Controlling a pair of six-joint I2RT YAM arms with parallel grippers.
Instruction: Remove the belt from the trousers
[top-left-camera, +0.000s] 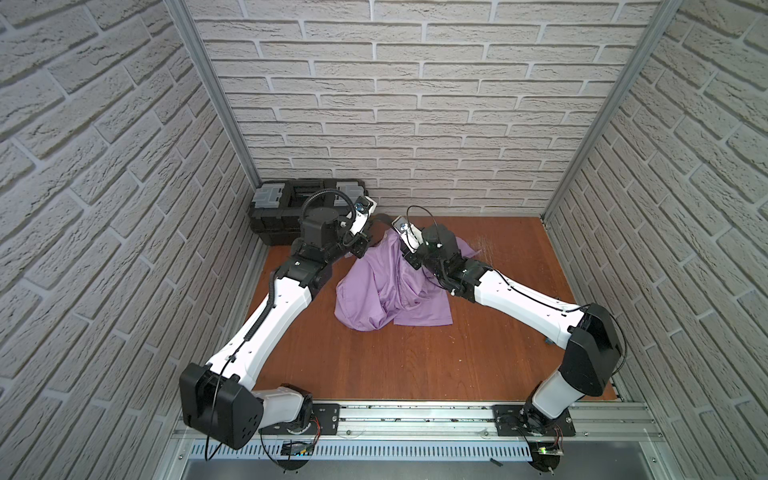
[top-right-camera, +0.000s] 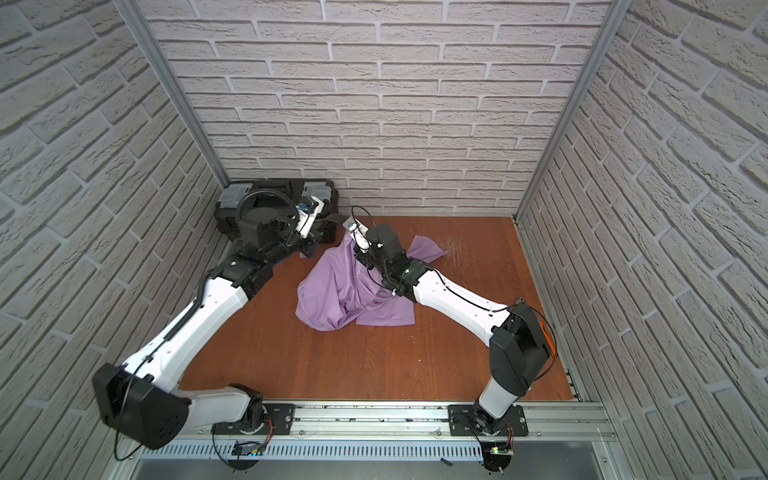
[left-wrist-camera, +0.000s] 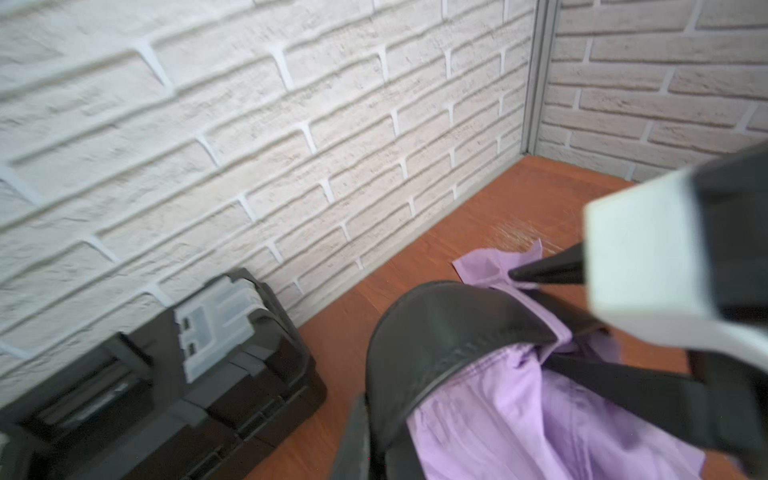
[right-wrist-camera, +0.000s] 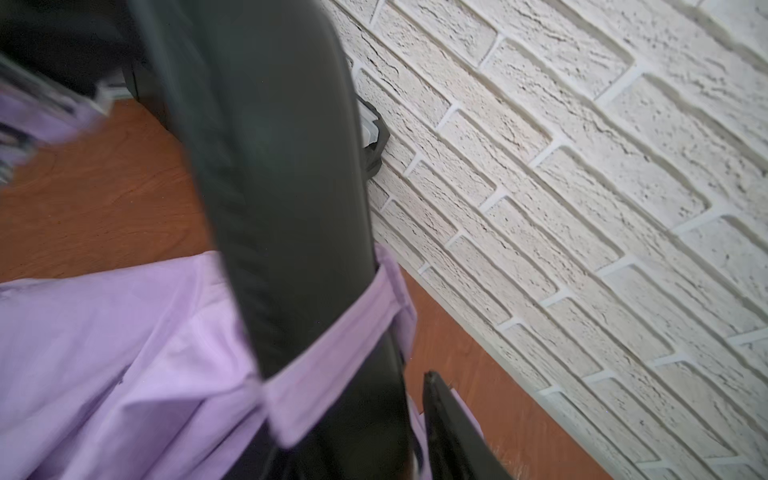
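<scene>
Belt (right-wrist-camera: 282, 166) still threaded through loop (right-wrist-camera: 332, 332) of trousers (top-left-camera: 390, 291), mid-frame on tabletop (top-left-camera: 415, 365). Left gripper (top-left-camera: 358, 249): jaws tight together, apparently on belt. Right gripper (top-left-camera: 410, 259): jaws parted by loop, gripping nothing. Pull-out remains.

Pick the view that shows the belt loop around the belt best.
The right wrist view: the belt loop wraps the belt close up. The left wrist view shows it small; in both top views it cannot be made out.

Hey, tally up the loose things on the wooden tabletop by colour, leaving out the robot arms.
Black: 2 (belt, toolbox)
Lilac: 1 (trousers)
Orange: 1 (thing partly behind the right arm)
Total: at least 4
</scene>
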